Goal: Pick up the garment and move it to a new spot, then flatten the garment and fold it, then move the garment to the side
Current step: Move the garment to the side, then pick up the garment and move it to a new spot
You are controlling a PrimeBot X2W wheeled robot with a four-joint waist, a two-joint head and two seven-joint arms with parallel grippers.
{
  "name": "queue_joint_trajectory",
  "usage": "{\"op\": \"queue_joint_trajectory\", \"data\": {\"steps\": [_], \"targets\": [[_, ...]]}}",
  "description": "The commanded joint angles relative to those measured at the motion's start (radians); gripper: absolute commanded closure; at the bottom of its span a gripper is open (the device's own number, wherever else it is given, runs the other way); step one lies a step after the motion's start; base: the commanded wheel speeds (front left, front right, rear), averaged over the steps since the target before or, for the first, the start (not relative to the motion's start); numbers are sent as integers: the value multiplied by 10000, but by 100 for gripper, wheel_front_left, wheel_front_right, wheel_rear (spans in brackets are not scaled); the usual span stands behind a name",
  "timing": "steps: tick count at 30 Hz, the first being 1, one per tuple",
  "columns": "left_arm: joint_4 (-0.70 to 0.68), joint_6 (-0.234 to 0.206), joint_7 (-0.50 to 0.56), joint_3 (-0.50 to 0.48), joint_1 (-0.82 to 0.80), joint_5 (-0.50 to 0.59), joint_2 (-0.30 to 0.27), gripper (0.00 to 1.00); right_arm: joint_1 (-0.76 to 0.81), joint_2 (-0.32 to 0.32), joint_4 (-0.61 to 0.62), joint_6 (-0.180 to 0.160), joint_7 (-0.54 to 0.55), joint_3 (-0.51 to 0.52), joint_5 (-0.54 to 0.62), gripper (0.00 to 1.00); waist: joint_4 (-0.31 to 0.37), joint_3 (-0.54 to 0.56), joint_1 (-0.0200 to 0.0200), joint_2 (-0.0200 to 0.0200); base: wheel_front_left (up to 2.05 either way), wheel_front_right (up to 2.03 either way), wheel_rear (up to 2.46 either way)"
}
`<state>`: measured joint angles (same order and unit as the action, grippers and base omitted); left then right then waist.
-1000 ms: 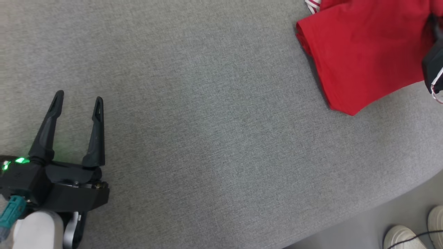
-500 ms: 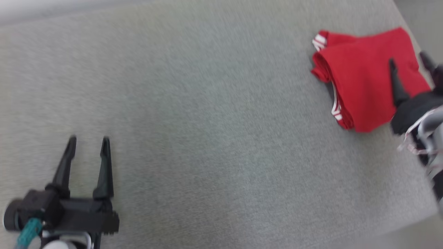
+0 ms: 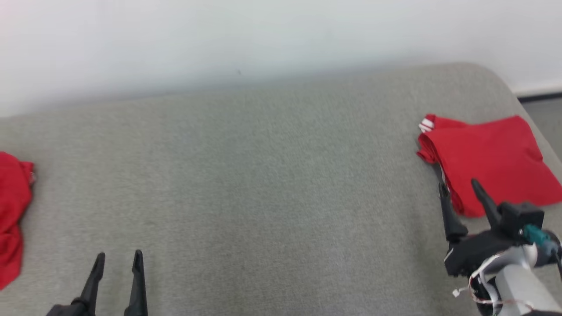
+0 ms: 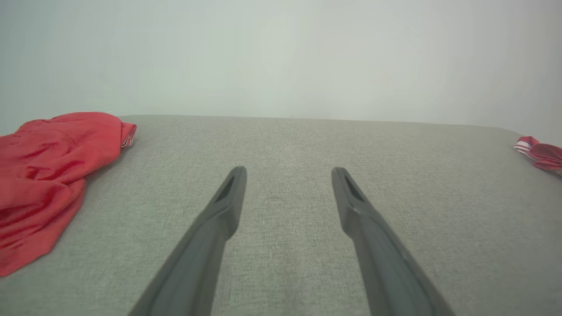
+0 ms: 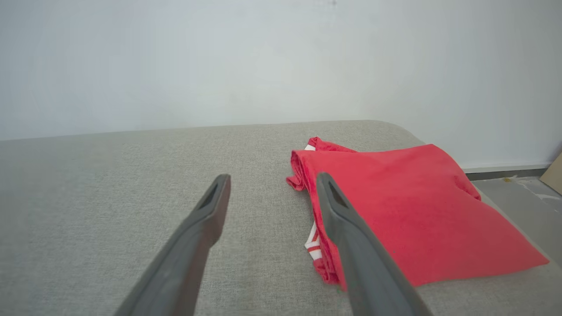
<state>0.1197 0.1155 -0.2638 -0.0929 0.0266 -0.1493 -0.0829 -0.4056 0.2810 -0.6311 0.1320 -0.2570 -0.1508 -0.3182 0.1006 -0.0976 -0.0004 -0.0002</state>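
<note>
Spreading its two long dark fingers wide, the right gripper [image 3: 459, 184] holds nothing. It sits at the near left corner of the folded red garment [image 3: 487, 153], fingers pointing toward the far edge of the grey upholstered surface [image 3: 272, 175]. One finger lies over bare grey fabric, and the other crosses in front of the garment's left edge. Whether that finger touches the cloth cannot be told.

The left gripper [image 3: 119, 254] is likewise spread and empty, low at the near edge on the left side of the surface, with bare fabric between and around its fingers.

The folded garment lies flat at the far right corner of the surface, close to the rounded right edge, with white-striped trim showing along its stacked left side.

The head view takes in both grippers at once, well apart, with a crumpled red garment [image 3: 11, 210] bunched at the left edge. The left wrist view shows that heap closer, wrinkled and mounded to the left of its fingers, and catches a sliver of the folded garment's striped trim at the far right. The right wrist view shows the folded garment's layered left edge up close. Beyond the right edge of the surface it shows a strip of grey floor [image 5: 522, 193] under a dark baseboard [image 5: 505, 173]. A pale wall [image 3: 263, 39] rises behind the far edge.
</note>
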Motion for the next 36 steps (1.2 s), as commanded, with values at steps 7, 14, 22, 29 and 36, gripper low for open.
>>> {"op": "queue_joint_trajectory", "data": {"steps": [7, 14, 22, 29, 36], "targets": [[93, -68, -4, -99, 523, 130, 182, 0, 1522, -443, 1308, -28, 276, 185, 85, 0, -1092, 1411, 4, 2, 0, 0, 0], [426, -107, -4, -105, 604, 47, 262, 0, 2216, -668, 2235, -28, 691, 140, 425, 0, -1159, 1506, 4, 2, 0, 0, 0], [489, -148, -4, -35, 437, 19, 293, 0, 2725, -959, 2884, -28, 1005, 650, 748, 0, -1189, 1453, 4, 2, 0, 0, 0], [473, -184, -4, -78, 566, -21, 313, 0, 3010, -1147, 3132, -28, 1142, 934, 1155, 0, -1084, 1472, 4, 2, 0, 0, 0], [415, -258, -4, 14, 611, -86, 323, 0, 3058, -1201, 3338, -28, 1220, 984, 1152, 0, -1039, 1455, 4, 2, 0, 0, 0]]}}
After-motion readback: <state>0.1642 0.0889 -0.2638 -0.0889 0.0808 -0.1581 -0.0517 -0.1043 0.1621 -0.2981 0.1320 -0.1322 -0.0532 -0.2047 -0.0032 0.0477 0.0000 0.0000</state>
